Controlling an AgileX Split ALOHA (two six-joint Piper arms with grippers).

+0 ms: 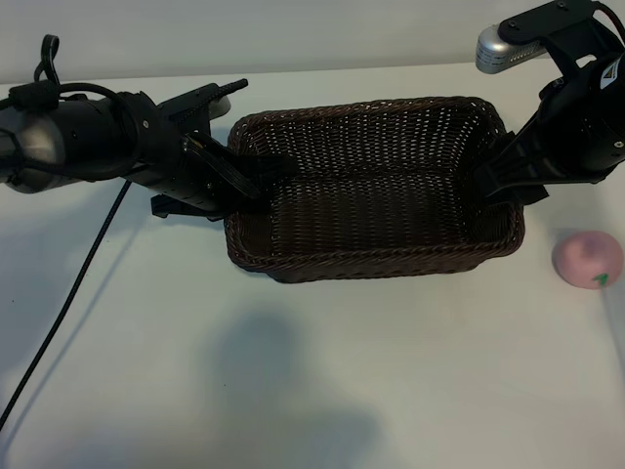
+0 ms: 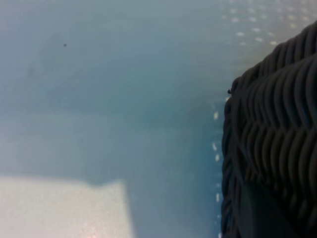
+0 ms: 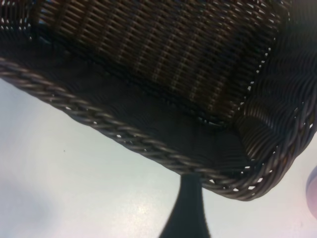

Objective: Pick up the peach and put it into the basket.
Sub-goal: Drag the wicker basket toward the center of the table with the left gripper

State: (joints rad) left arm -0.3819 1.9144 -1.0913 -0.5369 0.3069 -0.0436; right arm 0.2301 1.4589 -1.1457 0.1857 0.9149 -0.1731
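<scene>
The dark-brown wicker basket (image 1: 376, 249) stands mid-table with nothing in it. The pale-pink peach (image 1: 587, 259) lies on the table to the right of the basket, apart from both grippers; a sliver of the peach (image 3: 313, 191) shows at the edge of the right wrist view. My left gripper (image 1: 244, 184) is closed over the basket's left wall, one finger inside and one outside. My right gripper (image 1: 494, 182) hovers open above the basket's right end, and one dark finger (image 3: 189, 208) shows in front of the braided rim (image 3: 148, 146), well above it.
A black cable (image 1: 73, 293) trails from the left arm across the white table toward the front left. The left wrist view shows the basket's outer weave (image 2: 277, 139) close up beside bare table.
</scene>
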